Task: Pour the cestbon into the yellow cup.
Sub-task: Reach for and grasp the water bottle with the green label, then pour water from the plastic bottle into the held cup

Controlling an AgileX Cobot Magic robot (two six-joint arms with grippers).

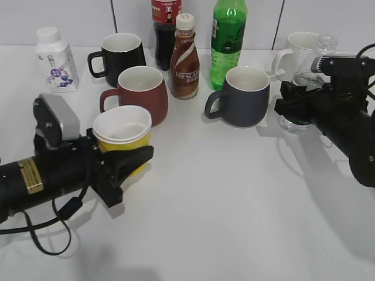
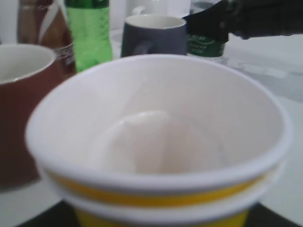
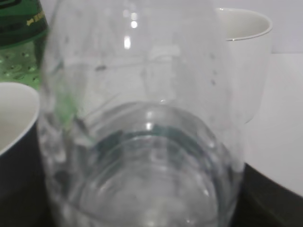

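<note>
left gripper point(image 1: 126, 158): low on the table's point(image 1: 234, 199) left side, black fingers point(image 1: 135, 157) clamped round the cup's lower body.
cup point(image 1: 122, 137): yellow, white rim and white inside, upright at front left, just in front of the red mug point(image 1: 137, 93). Left wrist view: cup point(image 2: 158, 142) fills the frame, looks like two cups nested (double rim band), inside looks dry.
right gripper point(image 1: 296, 99): at the right edge, fingers either side of the bottle's middle; appear clamped on it, contact itself hidden behind the arm.
bottle point(image 1: 304, 88): clear, no cap, upright on the table at right, between the grey mug point(image 1: 243, 96) and the right arm, in front of the white mug point(image 1: 302, 50). Dark green label band shows in the left wrist view point(image 2: 204, 45) behind the gripper.
right wrist view: bottle point(image 3: 142, 132) close up, clear wall, some water in the lower part; level hard to read. White mug point(image 3: 246, 56) behind right, grey mug rim point(image 3: 14, 118) at left.
cup vs bottle: well apart, opposite sides of the table.
back row: milk bottle point(image 1: 55, 58) far left, black mug point(image 1: 120, 55), cola bottle point(image 1: 166, 29), Nescafe bottle point(image 1: 184, 58), green soda bottle point(image 1: 227, 41).
left cable point(image 1: 53, 234): loops on the table under the left arm.
</note>
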